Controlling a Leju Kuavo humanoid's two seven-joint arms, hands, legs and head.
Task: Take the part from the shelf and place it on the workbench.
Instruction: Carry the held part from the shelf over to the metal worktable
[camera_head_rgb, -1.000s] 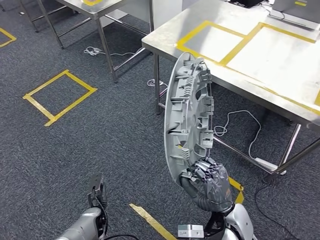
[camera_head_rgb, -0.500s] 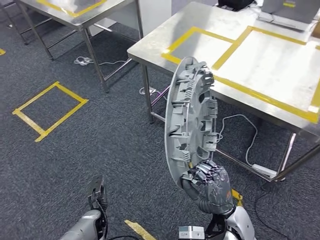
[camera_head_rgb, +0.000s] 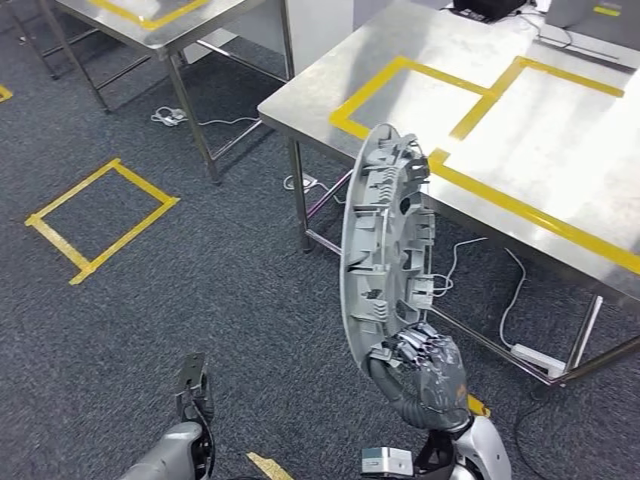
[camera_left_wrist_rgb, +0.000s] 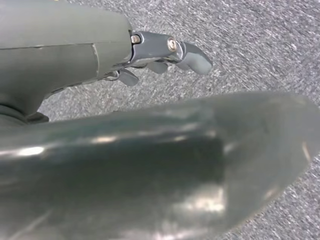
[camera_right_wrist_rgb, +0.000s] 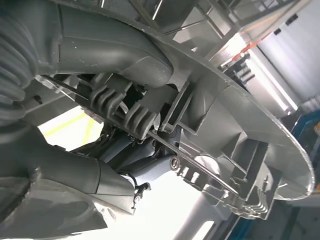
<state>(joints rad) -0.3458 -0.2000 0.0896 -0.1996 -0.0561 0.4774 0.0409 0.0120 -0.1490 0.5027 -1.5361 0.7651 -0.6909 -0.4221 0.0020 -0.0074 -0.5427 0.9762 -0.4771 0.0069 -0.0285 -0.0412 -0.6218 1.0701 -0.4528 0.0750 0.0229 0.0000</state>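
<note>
Workbench (camera_head_rgb: 528, 150) nearer now; right robot hand (camera_head_rgb: 426, 365) grips part (camera_head_rgb: 385, 245) upright; left robot hand (camera_left_wrist_rgb: 166, 52) empty.

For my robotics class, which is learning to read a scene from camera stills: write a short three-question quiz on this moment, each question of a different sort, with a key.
1. True or false: the grey wheel cover already lies flat on the steel workbench.
2. Which hand grips the wheel cover? A) left hand B) right hand C) both
3. Fill in: rectangles are marked on the workbench top with yellow ____.

Key
1. False. It stands on edge in the air, ribbed back side facing the head camera, in front of the workbench.
2. B. The right hand grips its lower rim; the left hand hangs low over the grey carpet, holding nothing.
3. tape
</note>
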